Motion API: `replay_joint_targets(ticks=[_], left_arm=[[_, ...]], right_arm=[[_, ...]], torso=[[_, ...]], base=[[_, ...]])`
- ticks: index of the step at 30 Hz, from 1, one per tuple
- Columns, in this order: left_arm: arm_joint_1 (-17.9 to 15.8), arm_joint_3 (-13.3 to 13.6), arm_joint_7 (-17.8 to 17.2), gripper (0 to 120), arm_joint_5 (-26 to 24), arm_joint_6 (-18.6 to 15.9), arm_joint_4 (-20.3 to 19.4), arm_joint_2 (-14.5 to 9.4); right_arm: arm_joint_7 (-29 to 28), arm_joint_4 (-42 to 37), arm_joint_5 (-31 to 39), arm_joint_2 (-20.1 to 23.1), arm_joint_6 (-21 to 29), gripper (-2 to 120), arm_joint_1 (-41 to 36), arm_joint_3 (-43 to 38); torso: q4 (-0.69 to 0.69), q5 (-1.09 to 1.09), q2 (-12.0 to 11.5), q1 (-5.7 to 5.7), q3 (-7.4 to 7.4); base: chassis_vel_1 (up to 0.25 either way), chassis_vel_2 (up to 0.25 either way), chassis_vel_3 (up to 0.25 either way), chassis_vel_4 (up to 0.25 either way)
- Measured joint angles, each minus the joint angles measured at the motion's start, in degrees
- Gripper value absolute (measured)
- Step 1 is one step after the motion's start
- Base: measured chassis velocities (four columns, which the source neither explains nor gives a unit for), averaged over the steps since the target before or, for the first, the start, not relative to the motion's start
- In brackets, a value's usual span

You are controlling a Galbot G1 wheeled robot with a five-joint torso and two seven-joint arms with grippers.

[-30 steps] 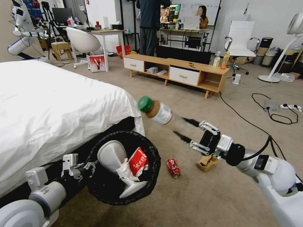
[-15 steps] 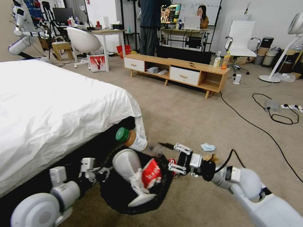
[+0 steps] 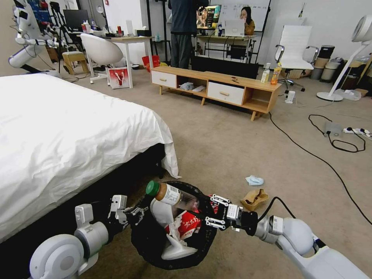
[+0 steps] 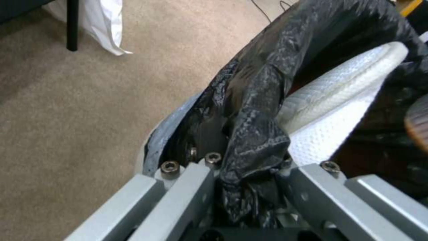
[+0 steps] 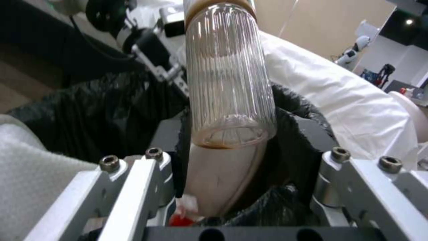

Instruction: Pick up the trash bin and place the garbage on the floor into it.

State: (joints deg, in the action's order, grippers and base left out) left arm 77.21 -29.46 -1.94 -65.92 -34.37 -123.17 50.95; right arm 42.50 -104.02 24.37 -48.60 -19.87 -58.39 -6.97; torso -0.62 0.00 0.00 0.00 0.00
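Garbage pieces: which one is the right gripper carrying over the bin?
The clear ribbed bottle with the green cap, above the trash bin. The brown paper bag and blue mask lie on the floor.

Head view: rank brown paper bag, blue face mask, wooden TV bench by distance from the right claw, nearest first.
From the right claw, at the trash bin's rim:
1. Brown paper bag, on the carpet just beyond the claw's wrist.
2. Blue face mask, slightly farther out on the carpet.
3. Wooden TV bench, across the room.
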Motion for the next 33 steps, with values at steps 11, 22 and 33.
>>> replay_joint_targets(ticks=[11, 22, 33], left_arm=[[0.9, -0.6, -0.1, 3, -0.1, 0.0, -1.1, -0.3], [3.5, -3.1, -0.6, 3, 0.8, 0.0, -2.1, 0.7], [6.1, -5.9, -0.9, 2, 2.9, 0.0, -1.8, 2.9]], right_arm=[[-0.2, 0.4, -1.7, 0.1, -0.2, 66, -0.3, 0.1], [-0.6, -0.2, -3.5, -0.2, -1.5, 100, 0.0, -1.8], [-2.9, -9.1, 2.4, 0.4, -1.3, 100, 3.0, -10.6]], torso=[[-0.01, 0.00, 0.0, 0.00, 0.00], [-0.01, 0.00, 0.0, 0.00, 0.00], [-0.01, -0.02, 0.0, 0.00, 0.00]], base=[[0.000, 0.000, 0.000, 0.000], [0.000, 0.000, 0.000, 0.000], [0.000, 0.000, 0.000, 0.000]])
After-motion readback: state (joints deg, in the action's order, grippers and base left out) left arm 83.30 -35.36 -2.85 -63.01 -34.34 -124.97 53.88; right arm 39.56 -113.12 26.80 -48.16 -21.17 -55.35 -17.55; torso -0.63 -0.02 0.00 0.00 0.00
